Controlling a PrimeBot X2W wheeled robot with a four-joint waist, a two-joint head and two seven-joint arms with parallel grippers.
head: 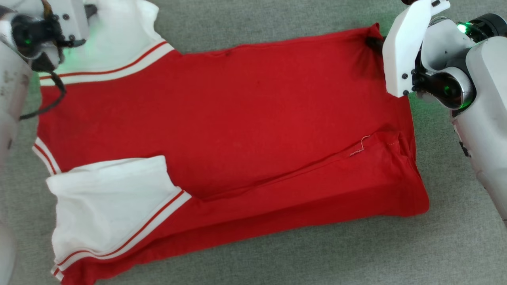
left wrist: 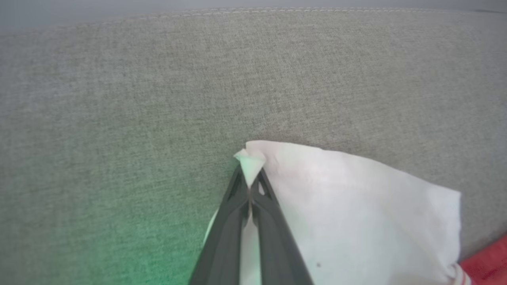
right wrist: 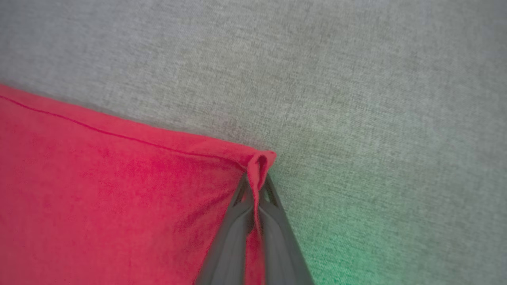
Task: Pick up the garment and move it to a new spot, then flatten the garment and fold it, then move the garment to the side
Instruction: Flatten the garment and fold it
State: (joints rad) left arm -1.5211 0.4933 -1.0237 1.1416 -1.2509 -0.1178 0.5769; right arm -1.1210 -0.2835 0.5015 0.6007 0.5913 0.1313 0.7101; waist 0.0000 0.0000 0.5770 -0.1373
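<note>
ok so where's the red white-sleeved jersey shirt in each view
Head view: red jersey shirt spread across the middle.
Left wrist view: white sleeve lower right, tip in the left gripper.
Right wrist view: red corner lower left, in the right gripper.
Shared landmark: grey woven surface underneath.

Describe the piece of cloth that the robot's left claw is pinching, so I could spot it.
On the grey fabric surface lies a red shirt. At its far left corner sits a white short sleeve, its tip pinched by the left gripper. The other white sleeve lies folded onto the red body, unheld.
</note>
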